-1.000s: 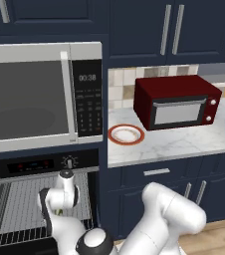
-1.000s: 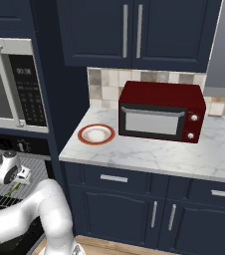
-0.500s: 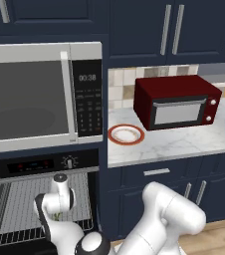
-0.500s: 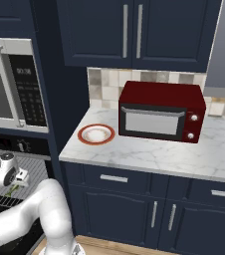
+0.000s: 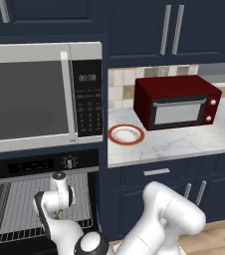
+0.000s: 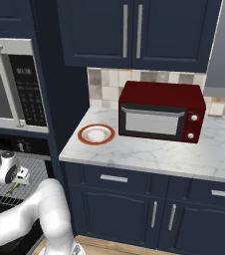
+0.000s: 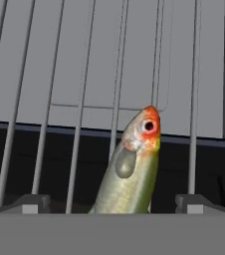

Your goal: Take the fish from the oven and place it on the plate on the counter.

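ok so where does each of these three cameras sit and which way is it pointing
Left base view: behind the arm on its left, facing the microwave, open oven and counter; the white arm rises at lower right.
Right base view: behind on the right, facing the counter, red toaster oven and cabinets; the arm rises at lower left.
Hand view: on the hand, looking along the open jaws at the fish on the oven rack; the gripper tips flank the fish.
Both base views share the plate, toaster oven and microwave.
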Available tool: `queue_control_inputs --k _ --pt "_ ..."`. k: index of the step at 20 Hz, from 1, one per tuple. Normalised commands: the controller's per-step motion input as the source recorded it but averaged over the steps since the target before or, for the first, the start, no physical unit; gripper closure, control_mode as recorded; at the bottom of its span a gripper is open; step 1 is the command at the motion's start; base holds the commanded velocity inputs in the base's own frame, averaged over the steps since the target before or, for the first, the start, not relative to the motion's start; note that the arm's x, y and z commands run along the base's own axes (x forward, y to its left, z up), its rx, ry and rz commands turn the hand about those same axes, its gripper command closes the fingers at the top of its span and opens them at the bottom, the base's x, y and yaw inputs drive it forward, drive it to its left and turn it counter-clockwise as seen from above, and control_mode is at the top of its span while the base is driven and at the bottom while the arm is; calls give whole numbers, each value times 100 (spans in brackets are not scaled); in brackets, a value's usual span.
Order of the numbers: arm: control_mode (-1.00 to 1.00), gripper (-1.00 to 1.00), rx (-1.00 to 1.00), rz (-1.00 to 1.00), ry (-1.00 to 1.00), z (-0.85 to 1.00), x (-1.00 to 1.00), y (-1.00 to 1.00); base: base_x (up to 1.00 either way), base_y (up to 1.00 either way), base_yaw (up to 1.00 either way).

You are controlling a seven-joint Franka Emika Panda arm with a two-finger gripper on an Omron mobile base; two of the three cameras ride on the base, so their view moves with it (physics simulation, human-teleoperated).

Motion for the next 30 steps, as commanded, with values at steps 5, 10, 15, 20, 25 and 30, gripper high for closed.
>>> queue_control_inputs --k 5,10,15,20,25,30 --pt "-100 -100 0 0 0 -60 -25 0 0 0 0" --pt "-100 -100 -2 0 0 -56 -15 0 0 0 0" --pt "-100 -100 -1 0 -1 -62 -20 0 0 0 0" --pt "-100 -100 0 0 0 -58 -17 3 0 0 0" --pt "-100 100 0 0 0 -41 -19 11 0 0 0" --pt "-100 100 0 0 1 -42 -28 3 0 0 0"
